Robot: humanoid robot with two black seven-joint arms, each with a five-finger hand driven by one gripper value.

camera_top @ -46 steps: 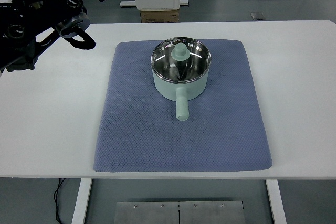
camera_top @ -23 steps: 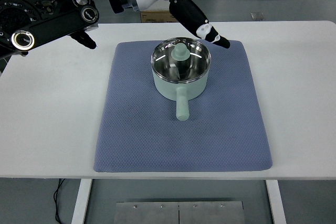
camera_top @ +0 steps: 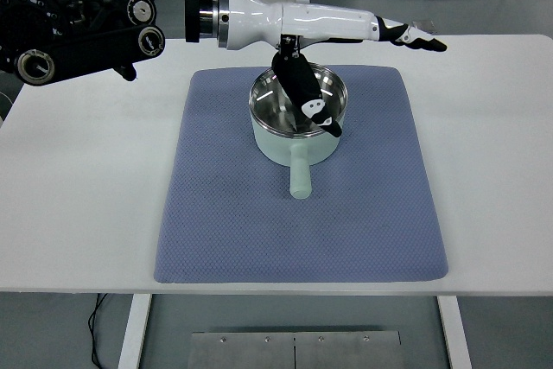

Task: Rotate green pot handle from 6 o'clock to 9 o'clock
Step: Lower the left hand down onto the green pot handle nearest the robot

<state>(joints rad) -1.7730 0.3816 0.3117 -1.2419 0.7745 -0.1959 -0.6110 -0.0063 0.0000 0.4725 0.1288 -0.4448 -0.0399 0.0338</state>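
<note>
- The green pot (camera_top: 285,140) sits on a blue mat (camera_top: 216,213), in the mat's far half and about midway across it, with its shiny steel inside showing
- The pot handle (camera_top: 299,177) points straight toward the near edge, at six o'clock, and lies flat over the mat
- The mat lies on a white tabletop (camera_top: 78,196); broad bare strips of tabletop run along the mat's left and right sides, and only a narrow strip shows beyond its far edge
- Open mat surrounds the handle to the left, to the right and on the near side, with nothing standing in it
- The left robot hand (camera_top: 346,49) reaches in from the picture's left, on a black arm with a white forearm shell, and stretches level across the far rim of the pot
- Its long fingers (camera_top: 410,34) lie straight and spread, their tips out past the mat's far right corner, holding nothing
- Its thumb (camera_top: 304,97) hangs down over the pot's opening, the tip near the right rim; whether it touches the pot I cannot tell
- The hand is well apart from the handle
</note>
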